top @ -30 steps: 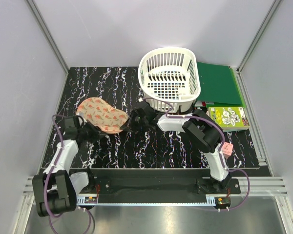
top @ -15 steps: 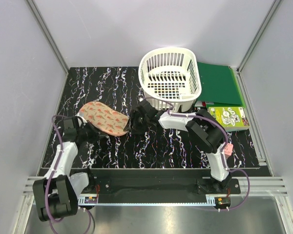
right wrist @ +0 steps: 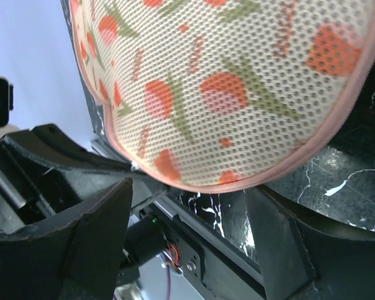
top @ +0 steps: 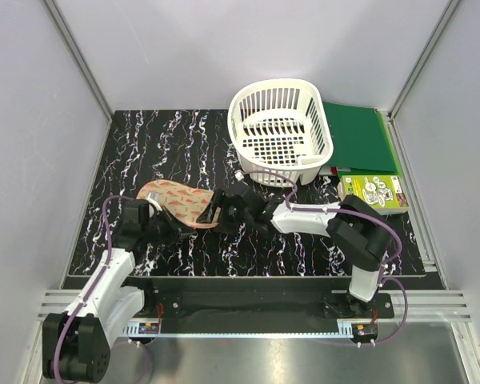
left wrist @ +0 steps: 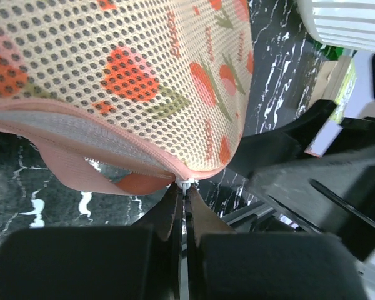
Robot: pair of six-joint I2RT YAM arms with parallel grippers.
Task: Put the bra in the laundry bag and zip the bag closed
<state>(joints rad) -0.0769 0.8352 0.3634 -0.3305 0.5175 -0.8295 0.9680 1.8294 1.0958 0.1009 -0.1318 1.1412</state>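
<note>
The laundry bag [top: 178,200] lies left of centre on the black, white-veined tabletop [top: 168,140], tulip print facing up, its long axis running left to right, and both arms are on it. Down at its near edge, the left fingers [left wrist: 169,214] are pressed tight together with the small white zipper pull [left wrist: 184,184] right between their tips, pinched with no gap showing. Pink zipper trim runs away from the pull along the bag's rim, and a pink strap [left wrist: 75,175] sags below that seam just to one side. Over at the bag's right end, the right fingers [right wrist: 90,234] stand wide apart, one to each side of the rounded, pink-edged end. Mesh and print fill the wrist view beyond them, but whether either finger touches the fabric cannot be told. From above, the left arm comes in from the near left corner and the right arm bends low across the middle. Behind the bag and to its right, apart from it, stands the white slotted basket [top: 280,82]. Past that, at the right edge, lies a green folder [top: 356,136] with a printed booklet [top: 374,193] just in front of it.
</note>
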